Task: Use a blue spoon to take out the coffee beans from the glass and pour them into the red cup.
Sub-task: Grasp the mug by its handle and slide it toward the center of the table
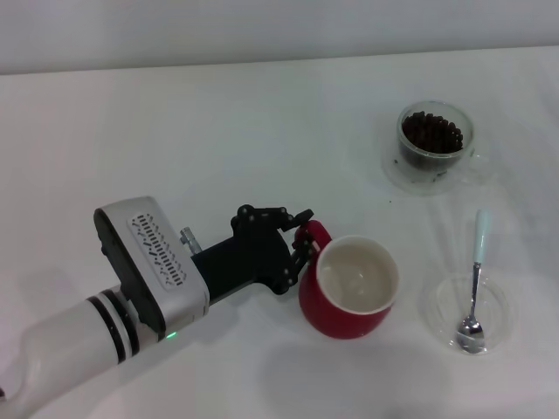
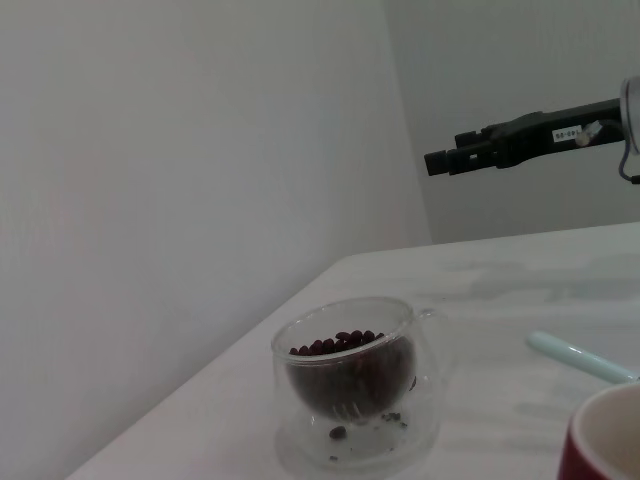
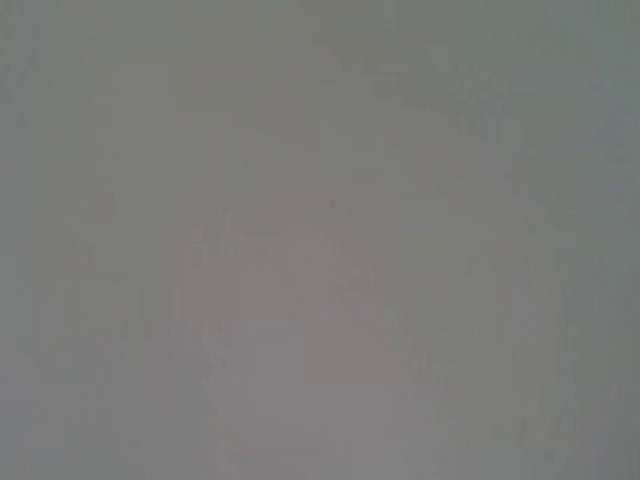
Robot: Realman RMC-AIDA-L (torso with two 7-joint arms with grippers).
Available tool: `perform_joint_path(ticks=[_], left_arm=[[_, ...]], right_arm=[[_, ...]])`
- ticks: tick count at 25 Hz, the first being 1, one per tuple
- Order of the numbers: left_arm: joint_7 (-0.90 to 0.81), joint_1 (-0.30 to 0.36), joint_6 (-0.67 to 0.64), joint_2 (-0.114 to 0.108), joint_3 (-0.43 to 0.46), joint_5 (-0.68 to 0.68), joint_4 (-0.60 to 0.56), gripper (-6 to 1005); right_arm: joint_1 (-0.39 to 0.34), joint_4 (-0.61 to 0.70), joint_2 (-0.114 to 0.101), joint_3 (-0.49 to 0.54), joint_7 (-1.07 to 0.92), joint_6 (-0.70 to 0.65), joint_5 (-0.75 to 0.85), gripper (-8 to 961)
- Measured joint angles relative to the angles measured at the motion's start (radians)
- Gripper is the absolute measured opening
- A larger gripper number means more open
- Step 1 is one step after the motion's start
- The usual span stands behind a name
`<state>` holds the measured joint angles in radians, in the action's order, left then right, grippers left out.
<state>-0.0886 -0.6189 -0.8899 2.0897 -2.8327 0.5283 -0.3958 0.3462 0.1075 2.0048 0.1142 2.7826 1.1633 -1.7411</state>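
Head view: left gripper (image 1: 303, 243) clamped on handle of red cup (image 1: 348, 288), near centre of white table (image 1: 218, 131).
Far right: glass (image 1: 434, 140) holding coffee beans (image 1: 431, 132); near right, blue spoon (image 1: 474, 284) resting in clear dish (image 1: 465, 310), untouched. Right gripper (image 2: 445, 160) raised; fingers impossible to judge.

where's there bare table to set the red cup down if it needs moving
Widest bare table is the far left stretch, beyond the left gripper and left of the glass. A smaller gap lies between the glass and the red cup. The right side is crowded: the blue spoon sits in a clear dish.
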Motion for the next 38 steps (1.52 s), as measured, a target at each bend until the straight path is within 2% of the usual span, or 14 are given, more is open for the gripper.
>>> perform_joint_path(ticks=[4, 10, 23, 38], left_arm=[[0.006, 0.002, -0.002, 0.001, 0.001, 0.0, 0.0, 163], [0.006, 0.021, -0.002, 0.001, 0.003, 0.007, -0.011, 297], [0.06, 0.086, -0.002, 0.001, 0.031, 0.005, -0.024, 668], [0.11, 0.193, -0.112, -0.002, 0.038, 0.008, -0.026, 663]], right_arm=[[0.0, 0.003, 0.0, 0.001, 0.0, 0.002, 0.0, 873], [0.002, 0.005, 0.0, 0.001, 0.0, 0.008, 0.0, 873], [-0.004, 0.0, 0.0, -0.001, 0.0, 0.013, 0.0, 872], [-0.006, 0.007, 0.0, -0.005, 0.0, 0.017, 0.001, 872]])
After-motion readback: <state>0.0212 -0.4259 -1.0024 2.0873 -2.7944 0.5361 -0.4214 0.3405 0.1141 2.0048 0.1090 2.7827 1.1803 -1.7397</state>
